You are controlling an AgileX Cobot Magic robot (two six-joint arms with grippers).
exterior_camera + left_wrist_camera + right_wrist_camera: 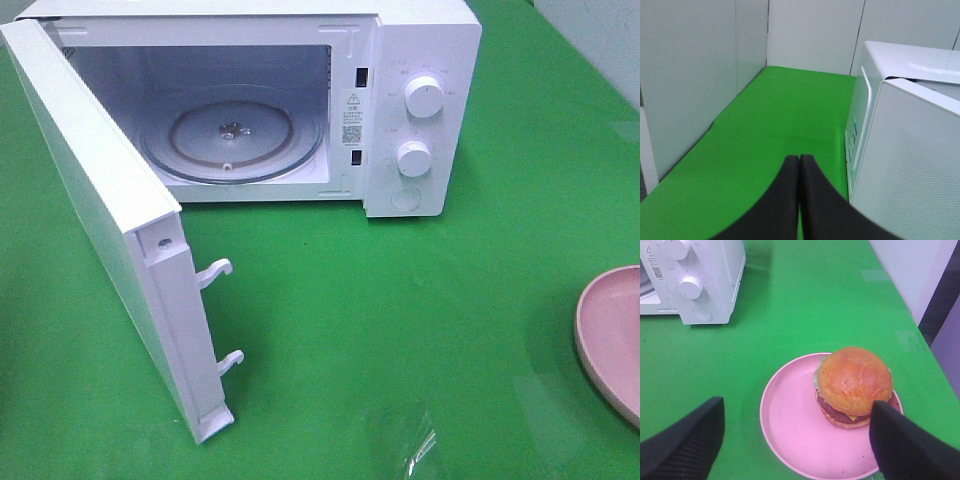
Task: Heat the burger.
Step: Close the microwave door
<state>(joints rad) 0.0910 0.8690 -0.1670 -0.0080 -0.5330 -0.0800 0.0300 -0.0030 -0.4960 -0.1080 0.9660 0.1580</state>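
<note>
The burger (854, 384), with a glossy golden bun, dark patty and a bit of cheese, sits on a pink plate (790, 425) in the right wrist view. My right gripper (797, 440) hovers above the plate, open, its black fingers (687, 442) wide apart and one fingertip close beside the burger without gripping it. In the exterior view only the plate's edge (608, 335) shows at the right; the burger is out of frame there. My left gripper (799, 162) is shut and empty, over the green table beside the microwave.
The white microwave (420, 60) stands at the back with its door (100, 220) swung wide open toward the front left. Inside lies a glass turntable (232, 140). Two knobs (425, 98) sit on its right panel. Grey walls (690, 75) border the table.
</note>
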